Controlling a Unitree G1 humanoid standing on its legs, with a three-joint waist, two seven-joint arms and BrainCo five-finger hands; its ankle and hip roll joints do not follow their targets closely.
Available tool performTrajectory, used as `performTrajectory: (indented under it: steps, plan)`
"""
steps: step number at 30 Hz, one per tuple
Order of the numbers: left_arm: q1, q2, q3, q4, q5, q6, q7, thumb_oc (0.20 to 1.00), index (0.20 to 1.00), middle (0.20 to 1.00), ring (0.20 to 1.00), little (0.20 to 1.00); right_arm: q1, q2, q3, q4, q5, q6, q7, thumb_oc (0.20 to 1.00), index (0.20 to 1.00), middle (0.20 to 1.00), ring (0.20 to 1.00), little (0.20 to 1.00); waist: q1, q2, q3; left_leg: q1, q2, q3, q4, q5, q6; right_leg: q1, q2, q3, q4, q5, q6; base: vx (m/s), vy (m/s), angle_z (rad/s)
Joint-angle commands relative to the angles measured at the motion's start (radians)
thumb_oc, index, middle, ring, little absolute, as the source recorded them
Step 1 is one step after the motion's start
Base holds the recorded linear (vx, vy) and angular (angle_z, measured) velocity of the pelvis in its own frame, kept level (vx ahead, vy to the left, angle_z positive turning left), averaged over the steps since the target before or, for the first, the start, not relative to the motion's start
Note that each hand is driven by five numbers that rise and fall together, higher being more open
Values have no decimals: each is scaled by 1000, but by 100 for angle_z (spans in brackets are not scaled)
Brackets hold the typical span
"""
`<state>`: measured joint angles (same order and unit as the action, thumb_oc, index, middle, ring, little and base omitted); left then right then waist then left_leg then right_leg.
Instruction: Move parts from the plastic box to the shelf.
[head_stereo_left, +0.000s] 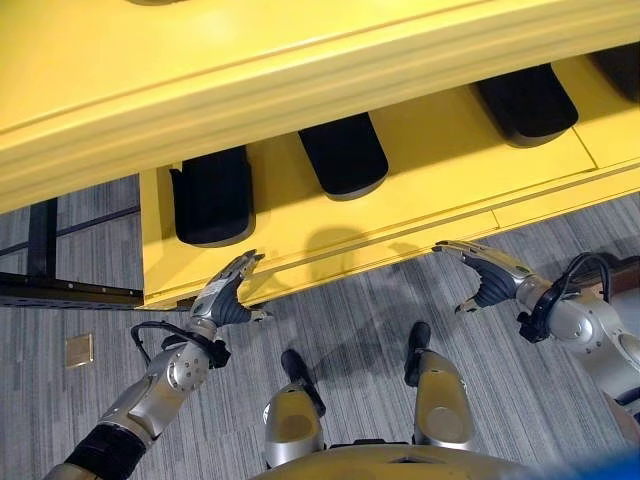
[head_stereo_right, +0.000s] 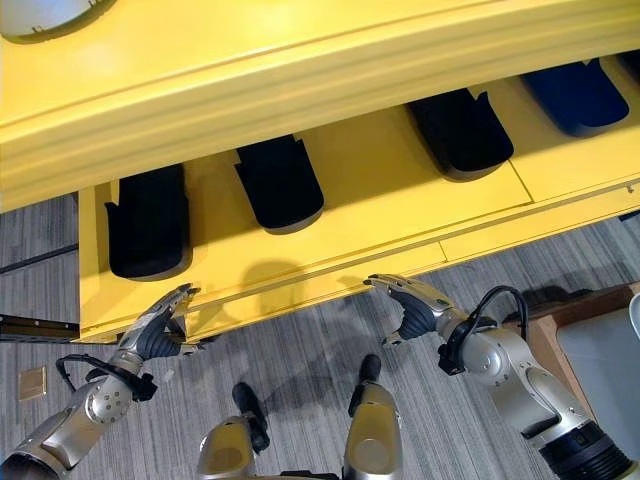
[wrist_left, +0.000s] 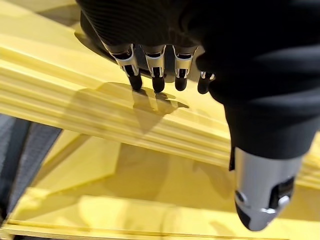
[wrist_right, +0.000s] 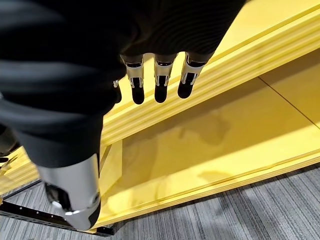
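The yellow shelf (head_stereo_left: 420, 160) spans the upper part of the head views. Black parts (head_stereo_left: 343, 152) already lie in a row on its lower tier, from 9 o'clock toward 2 o'clock; one dark blue part (head_stereo_right: 578, 95) lies at 2 o'clock in the right eye view. Each part is a matte, rounded, shoe-shaped block with a notched end.

The left hand (head_stereo_left: 228, 295) hovers at 7 o'clock, just off the front edge of the shelf, fingers relaxed and apart, holding nothing. The right hand (head_stereo_left: 483, 272) hovers at 4 o'clock, fingers loosely spread, also empty.

Judged status: several parts are placed; no part is in transit. The next part must come from the plastic box.
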<state>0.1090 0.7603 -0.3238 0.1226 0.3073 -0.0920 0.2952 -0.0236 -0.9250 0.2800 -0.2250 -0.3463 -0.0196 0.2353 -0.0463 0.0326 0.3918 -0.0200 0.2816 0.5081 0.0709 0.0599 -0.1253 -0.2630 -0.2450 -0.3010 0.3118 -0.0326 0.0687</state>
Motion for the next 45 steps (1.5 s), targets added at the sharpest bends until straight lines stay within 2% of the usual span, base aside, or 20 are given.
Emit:
performTrajectory:
  steps: [1,13,15,20,25,29,33,45]
  plan:
    - [48,50,50,-10,33,46,69,1000,1000,1000,1000,1000,-2,-21,-9,-38,5,-43,-23,1000,1000,1000,1000,1000,-2,-49,-22,-55,20,-39,81,-19,4,138,33,-20,-47,-66,23,0,0,0]
    - [141,50,132,29,130,136,54,1000,1000,1000,1000,1000,38,-14,-44,-54,-6,-39,-14,1000,1000,1000,1000,1000,8,-33,-22,-54,8,-46,81,-24,8,134,24,-25,-42,-70,22,0,0,0]
    - [150,50,137,33,127,140,57,1000,1000,1000,1000,1000,39,-15,-47,-54,-5,-39,-11,1000,1000,1000,1000,1000,9,-32,-22,-54,8,-45,81,-23,8,134,23,-25,-41,-71,22,0,0,0]
    - [180,45,155,63,155,98,70,1000,1000,1000,1000,1000,52,-14,-49,-57,-16,-40,-13,1000,1000,1000,1000,1000,9,-28,-24,-53,6,-41,80,-25,10,130,17,-27,-35,-74,22,0,0,0]
    - [172,54,144,50,166,84,77,1000,1000,1000,1000,1000,57,-26,-52,-57,-12,-37,-11,1000,1000,1000,1000,1000,3,-27,-34,-46,4,-37,76,-26,12,133,17,-28,-35,-76,21,0,0,0]
    - [146,66,126,49,187,129,58,1000,1000,1000,1000,1000,50,-33,-49,-43,-11,-38,-4,1000,1000,1000,1000,1000,-3,-28,-43,-44,5,-36,78,-27,11,135,18,-25,-36,-75,21,0,0,0]
    - [109,72,105,72,196,146,19,1000,1000,1000,1000,1000,41,-38,-41,-34,-5,-47,8,1000,1000,1000,1000,1000,-14,-28,-50,-38,6,-34,77,-26,10,136,21,-20,-33,-76,22,0,0,0]
    - [27,73,44,94,221,171,-5,1000,1000,1000,1000,1000,22,-35,-18,-35,-1,-43,39,1000,1000,1000,1000,1000,-37,-32,-67,-29,10,-27,82,-27,10,143,28,-3,-34,-77,19,29,5,-3]
